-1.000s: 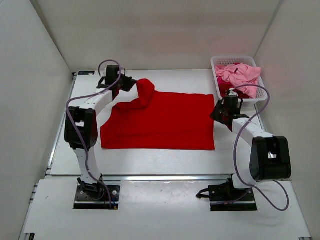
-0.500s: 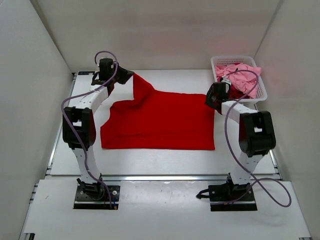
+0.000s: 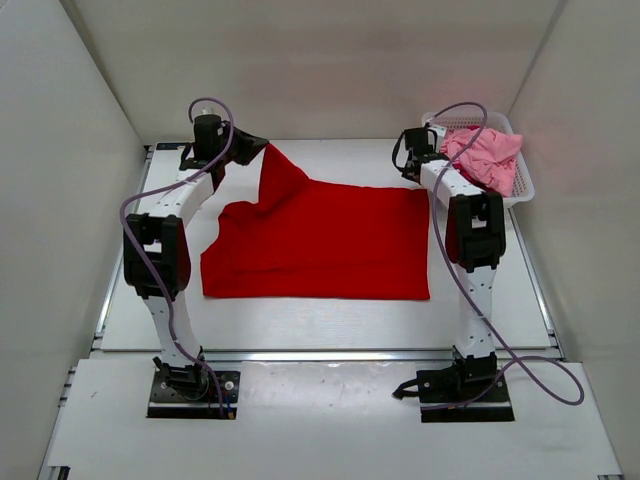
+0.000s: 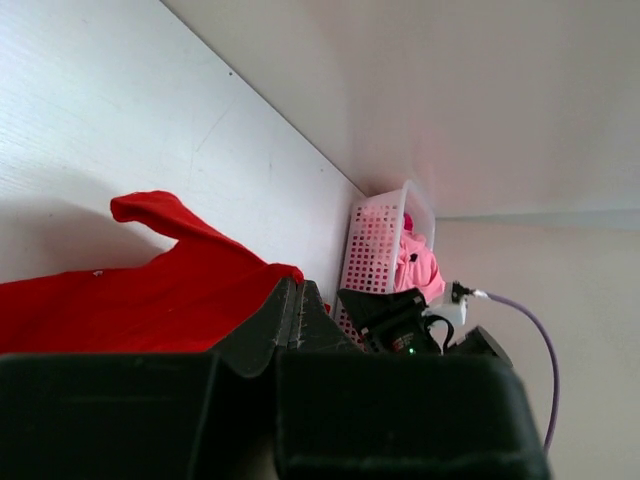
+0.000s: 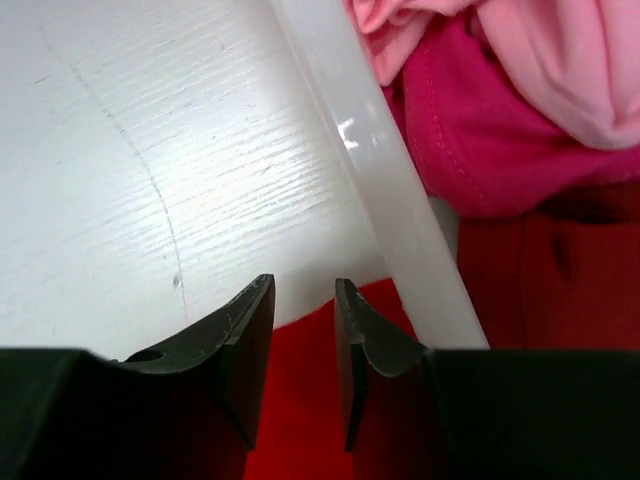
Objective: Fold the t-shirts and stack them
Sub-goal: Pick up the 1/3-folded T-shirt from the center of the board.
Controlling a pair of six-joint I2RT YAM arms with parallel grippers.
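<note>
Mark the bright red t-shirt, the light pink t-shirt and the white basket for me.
bright red t-shirt (image 3: 320, 245): top view, middle of its flat body.
light pink t-shirt (image 3: 485, 155): top view, bunched cloth in the basket.
white basket (image 4: 372, 240): left wrist view, its lattice side wall.

Overhead camera looks down; both close wrist cameras share the basket (image 4: 375, 240).

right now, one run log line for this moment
left gripper: shut on bright red t-shirt, edge lifted | right gripper: open, over shirt corner beside basket | fold: not yet done
</note>
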